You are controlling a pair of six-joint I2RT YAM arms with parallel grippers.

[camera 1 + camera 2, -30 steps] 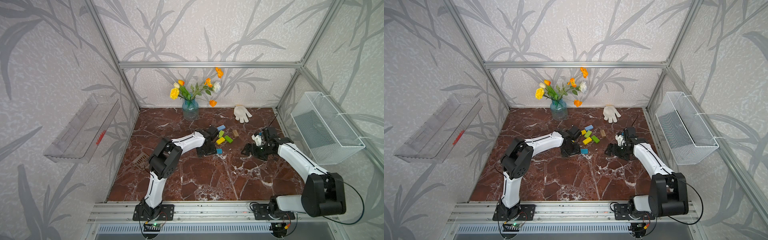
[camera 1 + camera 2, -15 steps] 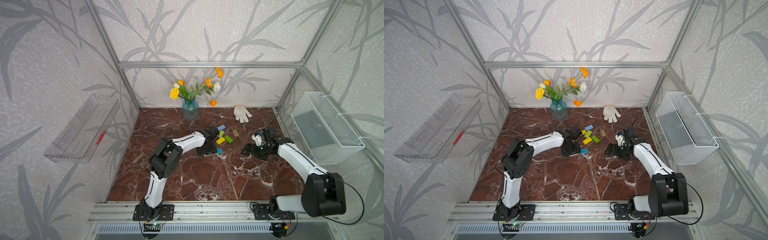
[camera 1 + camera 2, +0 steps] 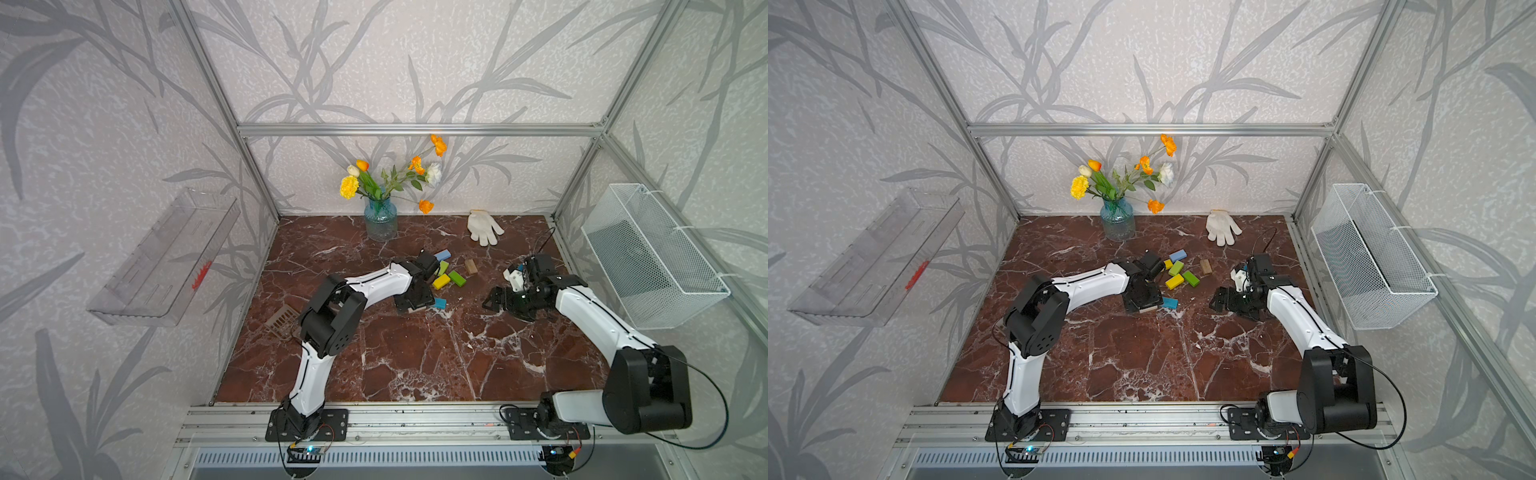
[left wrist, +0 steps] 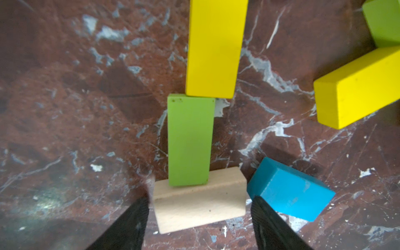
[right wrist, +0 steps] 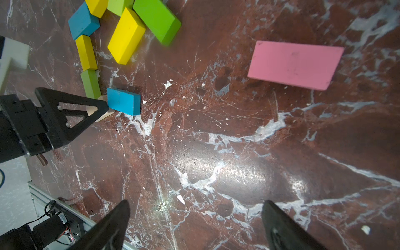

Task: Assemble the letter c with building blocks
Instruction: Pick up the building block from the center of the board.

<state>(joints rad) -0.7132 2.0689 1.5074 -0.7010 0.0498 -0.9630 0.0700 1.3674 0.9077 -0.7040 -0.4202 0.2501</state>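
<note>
The letter c shows as a bent line of building blocks: a blue one (image 5: 83,20), a yellow one (image 4: 214,47) and a green one (image 4: 189,140) lie end to end, with a tan block (image 4: 199,201) laid across the green end. My left gripper (image 4: 200,198) is low over the marble and open, its fingers either side of the tan block with narrow gaps. A teal block (image 3: 439,303) lies just beside one finger. Loose yellow (image 3: 441,281) and green (image 3: 457,277) blocks sit close by. My right gripper (image 5: 195,202) hangs open over bare marble, a pink block (image 5: 295,65) beyond it.
A light blue block (image 3: 442,254) and a brown block (image 3: 470,266) lie behind the cluster. A flower vase (image 3: 380,222) and a white glove (image 3: 484,227) stand at the back. A wire basket (image 3: 652,257) hangs on the right wall, a clear shelf (image 3: 166,257) on the left. A floor grate (image 3: 282,322) lies under the left arm.
</note>
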